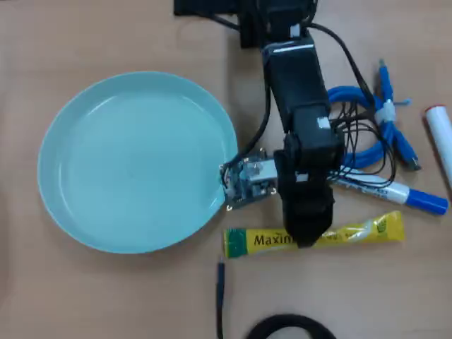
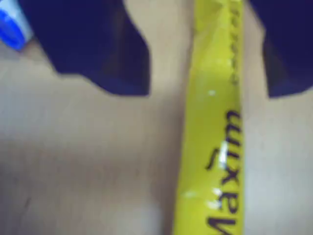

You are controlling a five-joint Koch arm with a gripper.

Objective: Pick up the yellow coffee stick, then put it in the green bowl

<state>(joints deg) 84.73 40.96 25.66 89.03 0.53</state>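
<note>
The yellow coffee stick (image 1: 258, 241) lies flat on the wooden table, just below and right of the green bowl (image 1: 134, 162), with "Maxim" readable. My gripper (image 1: 307, 236) hangs over the stick's middle and hides that part. In the wrist view the stick (image 2: 212, 147) runs up between two dark jaws that stand apart, nearer the right one. My gripper (image 2: 205, 85) is open around the stick and low over the table. The bowl is empty and lies left of the arm.
A white marker with a blue cap (image 1: 399, 193) lies just above the stick; its cap shows in the wrist view (image 2: 10, 24). A coiled blue cable (image 1: 360, 95) and a white object (image 1: 441, 138) sit at the right. A black cable (image 1: 282, 328) curls at the bottom edge.
</note>
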